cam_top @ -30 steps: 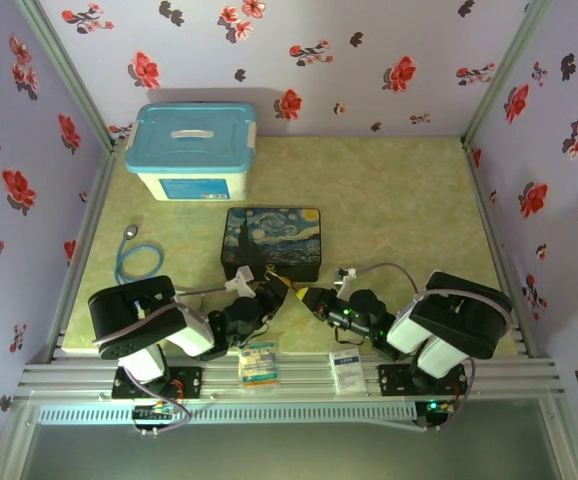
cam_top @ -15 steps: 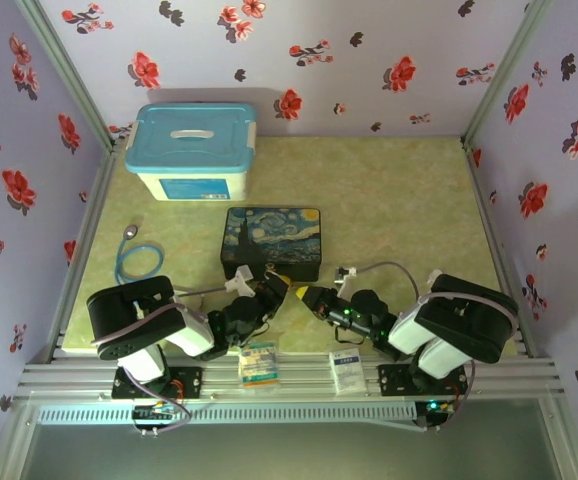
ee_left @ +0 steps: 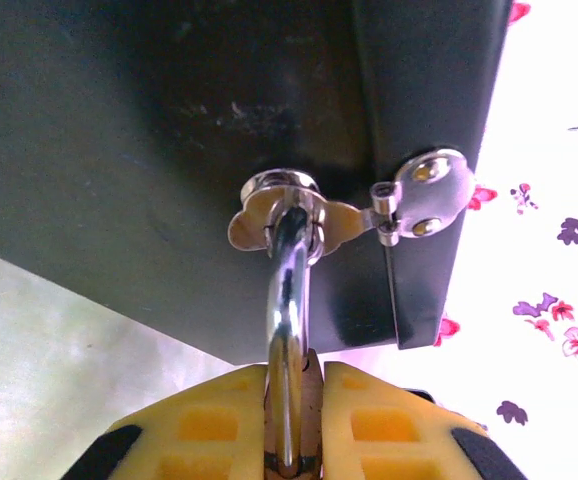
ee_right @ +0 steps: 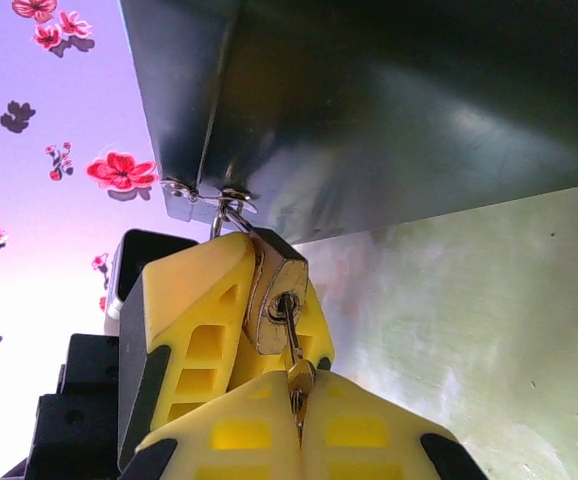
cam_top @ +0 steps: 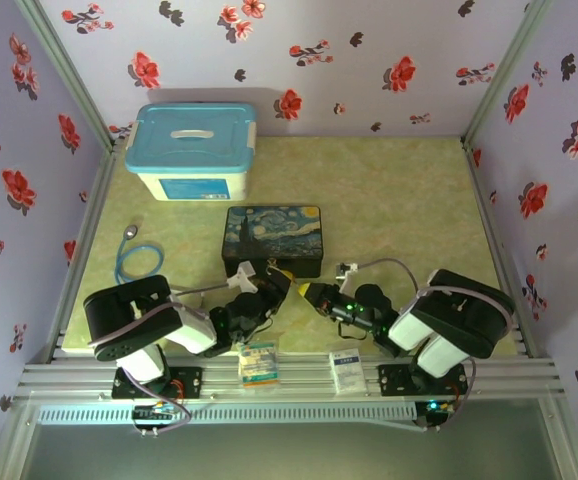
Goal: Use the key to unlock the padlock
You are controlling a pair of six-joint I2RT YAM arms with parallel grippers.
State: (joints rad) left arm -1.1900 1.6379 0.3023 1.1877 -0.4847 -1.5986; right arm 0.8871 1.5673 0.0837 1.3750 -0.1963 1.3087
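Left gripper (ee_left: 294, 412) clamps the padlock (ee_right: 266, 285), right gripper (ee_right: 299, 425) pinches the key (ee_right: 295, 368) inserted in the keyhole (ee_right: 285, 301); turning and opening remain

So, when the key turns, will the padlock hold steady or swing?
Probably steady: the left gripper clamps the padlock. Let go, it would likely swing, as its shackle only hangs through the box latch. The thin key may bend if forced.

The padlock (ee_right: 269, 298) has a dull brass-like metal body and a mirror-bright, smooth metal shackle (ee_left: 287, 300). The key (ee_right: 294, 345) is thin grey metal. The box (ee_left: 119, 130) has a dark, smooth, faintly scuffed side and a polished metal latch (ee_left: 289, 208). The left gripper (ee_left: 294, 392) and right gripper (ee_right: 299, 425) have matt yellow plastic fingers. The table (ee_right: 489, 330) looks matt and mottled.
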